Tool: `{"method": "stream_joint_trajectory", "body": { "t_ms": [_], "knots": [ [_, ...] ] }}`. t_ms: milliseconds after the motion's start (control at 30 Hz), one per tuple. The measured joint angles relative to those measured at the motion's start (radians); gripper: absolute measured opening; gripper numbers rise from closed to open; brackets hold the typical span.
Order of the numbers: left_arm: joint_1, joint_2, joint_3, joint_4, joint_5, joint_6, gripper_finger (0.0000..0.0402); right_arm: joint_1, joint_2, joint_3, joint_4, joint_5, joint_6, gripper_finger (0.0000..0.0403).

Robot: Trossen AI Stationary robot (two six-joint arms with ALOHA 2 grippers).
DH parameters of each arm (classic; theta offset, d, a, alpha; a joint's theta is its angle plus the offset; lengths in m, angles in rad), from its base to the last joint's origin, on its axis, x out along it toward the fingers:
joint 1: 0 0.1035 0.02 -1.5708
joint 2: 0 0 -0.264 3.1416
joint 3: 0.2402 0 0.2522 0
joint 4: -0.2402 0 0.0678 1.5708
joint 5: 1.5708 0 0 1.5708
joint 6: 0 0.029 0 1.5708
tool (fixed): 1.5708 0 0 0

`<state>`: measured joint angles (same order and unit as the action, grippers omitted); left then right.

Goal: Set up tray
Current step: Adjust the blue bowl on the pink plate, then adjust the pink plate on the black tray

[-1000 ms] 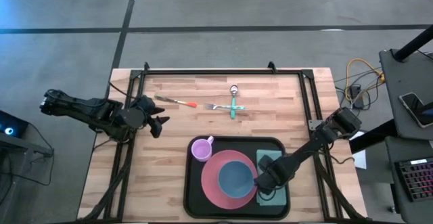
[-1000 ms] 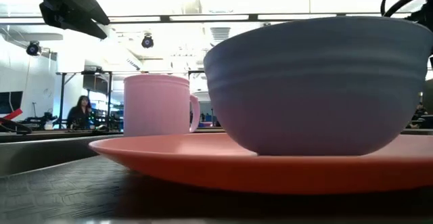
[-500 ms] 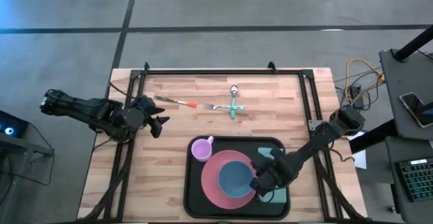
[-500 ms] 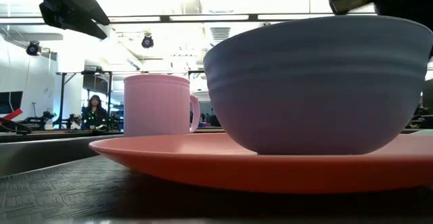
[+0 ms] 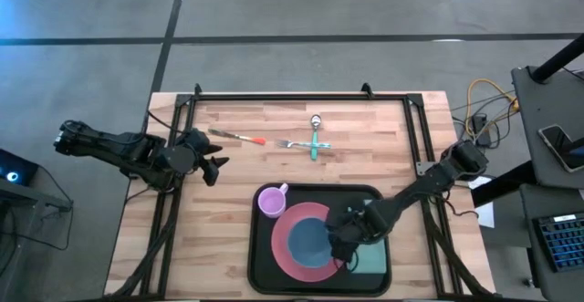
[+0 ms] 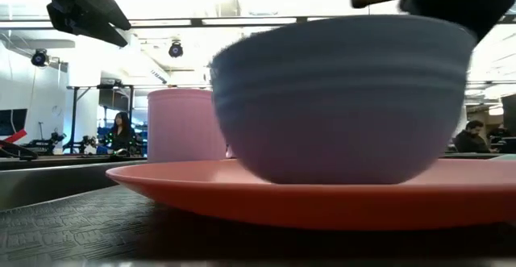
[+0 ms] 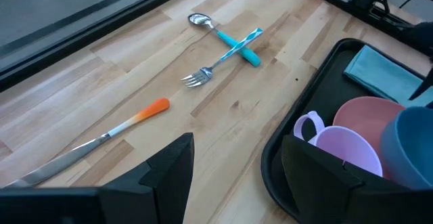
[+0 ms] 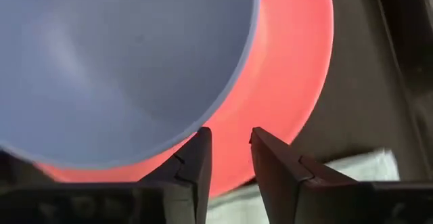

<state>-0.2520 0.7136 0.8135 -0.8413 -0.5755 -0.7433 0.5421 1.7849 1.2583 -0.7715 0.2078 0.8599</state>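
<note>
The black tray (image 5: 263,247) lies on the near half of the table and holds a pink plate (image 5: 285,247), a blue bowl (image 5: 306,240) on the plate, a lilac cup (image 5: 270,201) and a teal napkin (image 5: 372,258). My right gripper (image 5: 338,238) is low over the plate at the bowl's right side, its fingers a narrow gap apart (image 8: 230,146). My left gripper (image 5: 215,168) waits open above the table's left part, off the tray (image 7: 238,173). My right gripper touches the blue bowl at the right side of its rim (image 8: 223,116) with the outer side of one finger (image 8: 196,160), coming steeply from above. Nothing is between the two fingers; the plate shows through the gap. The bowl stands upright on the plate.
A spoon with a teal handle (image 5: 315,136), a fork (image 5: 294,143) and a knife with an orange handle (image 5: 239,137) lie on the far half of the wooden table. Black frame rails (image 5: 301,95) run along the far, left and right edges.
My right gripper has moved from over the napkin toward the table's left, reached the bowl's right side and slid the bowl leftward across the plate. The bowl stays upright. The napkin's right part now shows uncovered.
</note>
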Motion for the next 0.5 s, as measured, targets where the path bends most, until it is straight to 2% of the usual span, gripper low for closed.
{"method": "stream_joint_trajectory", "body": {
  "t_ms": [200, 400, 500],
  "knots": [
    [-0.002, 0.000, 0.000, 0.000, 0.006, -0.021, 0.0203, -0.032, 0.005, -0.002, 0.032, -0.007, -0.070, 0.0105],
    [-0.003, 0.000, 0.003, 0.000, 0.071, -0.026, 0.0203, -0.035, 0.001, 0.008, -0.122, 0.061, 0.077, 0.0109],
    [-0.003, 0.000, 0.003, 0.000, 0.076, -0.026, 0.0203, -0.042, -0.002, 0.006, -0.139, 0.069, 0.138, 0.0106]
  ]
}}
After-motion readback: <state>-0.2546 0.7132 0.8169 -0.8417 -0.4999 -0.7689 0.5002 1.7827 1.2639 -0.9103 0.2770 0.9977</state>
